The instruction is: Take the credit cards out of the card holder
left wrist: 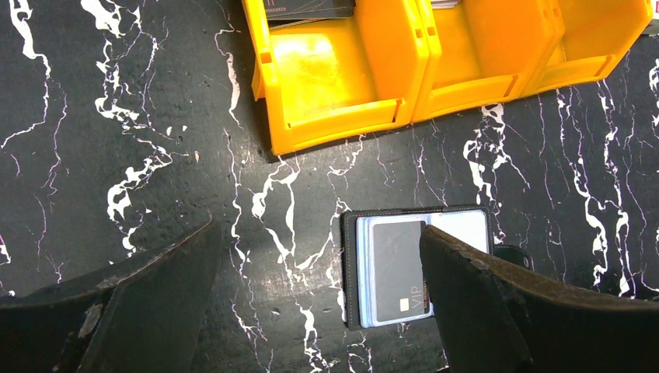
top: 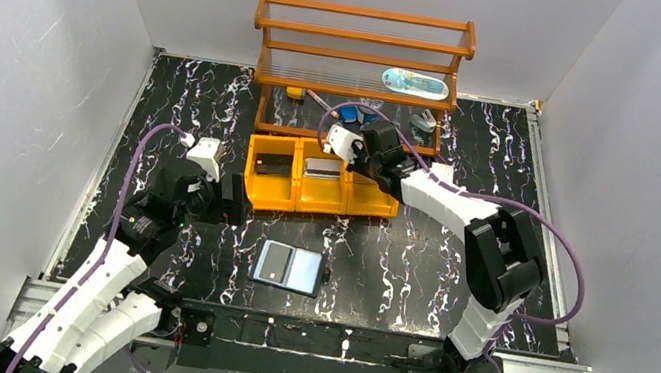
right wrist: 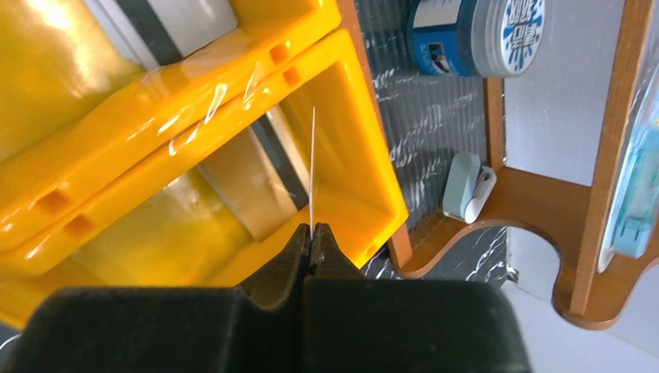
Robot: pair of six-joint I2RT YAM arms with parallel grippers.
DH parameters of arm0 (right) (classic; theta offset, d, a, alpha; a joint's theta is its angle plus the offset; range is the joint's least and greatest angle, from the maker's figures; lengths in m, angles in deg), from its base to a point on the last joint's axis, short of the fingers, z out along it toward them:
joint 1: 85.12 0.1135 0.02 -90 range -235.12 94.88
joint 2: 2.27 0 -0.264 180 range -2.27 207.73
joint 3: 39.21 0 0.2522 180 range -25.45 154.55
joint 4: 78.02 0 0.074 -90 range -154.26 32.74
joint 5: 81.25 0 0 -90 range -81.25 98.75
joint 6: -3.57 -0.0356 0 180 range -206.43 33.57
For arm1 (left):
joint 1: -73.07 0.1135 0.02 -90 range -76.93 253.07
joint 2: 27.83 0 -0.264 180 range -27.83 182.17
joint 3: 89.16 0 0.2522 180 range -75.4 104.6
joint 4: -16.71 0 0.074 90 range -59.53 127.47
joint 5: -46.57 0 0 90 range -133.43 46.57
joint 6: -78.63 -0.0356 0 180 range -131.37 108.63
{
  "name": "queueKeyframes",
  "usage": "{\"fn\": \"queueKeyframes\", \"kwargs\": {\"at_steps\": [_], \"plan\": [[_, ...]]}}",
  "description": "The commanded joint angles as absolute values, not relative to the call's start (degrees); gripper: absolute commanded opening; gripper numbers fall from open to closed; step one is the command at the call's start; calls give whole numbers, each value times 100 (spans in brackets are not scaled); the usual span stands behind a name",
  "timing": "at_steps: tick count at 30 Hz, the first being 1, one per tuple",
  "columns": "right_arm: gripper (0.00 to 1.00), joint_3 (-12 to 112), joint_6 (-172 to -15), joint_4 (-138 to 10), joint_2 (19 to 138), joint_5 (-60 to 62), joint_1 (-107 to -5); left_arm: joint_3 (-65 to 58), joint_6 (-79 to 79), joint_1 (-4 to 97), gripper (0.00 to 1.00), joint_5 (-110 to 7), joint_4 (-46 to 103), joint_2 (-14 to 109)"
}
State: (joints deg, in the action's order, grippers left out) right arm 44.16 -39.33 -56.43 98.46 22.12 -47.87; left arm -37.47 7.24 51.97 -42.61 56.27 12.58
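The card holder [top: 289, 267] lies open on the black marbled table, pale panels up. In the left wrist view the card holder [left wrist: 357, 268] has a grey card marked VIP [left wrist: 395, 268] in its left panel. My left gripper [top: 236, 205] is open and empty, above the table left of the holder; its right finger [left wrist: 528, 311] hides part of the holder. My right gripper [top: 351, 149] is shut on a thin white card [right wrist: 312, 163], seen edge-on, over the right compartment of the yellow bin tray [right wrist: 365, 155]. A tan card [right wrist: 249, 183] lies in that compartment.
The yellow three-compartment bin tray [top: 318, 207] stands behind the holder, with a dark card [top: 273, 165] in the left compartment and a pale card [top: 321, 169] in the middle one. A wooden shelf rack [top: 359, 49] stands at the back, holding a blue tub [right wrist: 474, 35] and small items.
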Motion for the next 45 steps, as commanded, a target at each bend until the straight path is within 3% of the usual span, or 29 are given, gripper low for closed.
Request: {"fn": "queueKeyframes", "kwargs": {"at_steps": [1,18,32,39,45], "plan": [[0,4911,-3561,-6122,10162,2212,-4828,-3756,673,5233,98,-4159,5604,1242],[0,4665,-3520,-6495,10636,2270,-4961,-3656,587,5233,98,-4397,5713,1518],[6,4583,-3608,-6248,10735,2217,-4955,-3646,586,5233,98,-4387,5702,1549],[12,4653,-3624,-6120,10885,2305,-4960,-3634,568,5233,98,-4409,5710,1591],[29,4707,-3753,-5963,10815,2252,-4961,-3638,568,5229,98,-4380,5712,1568]]}}
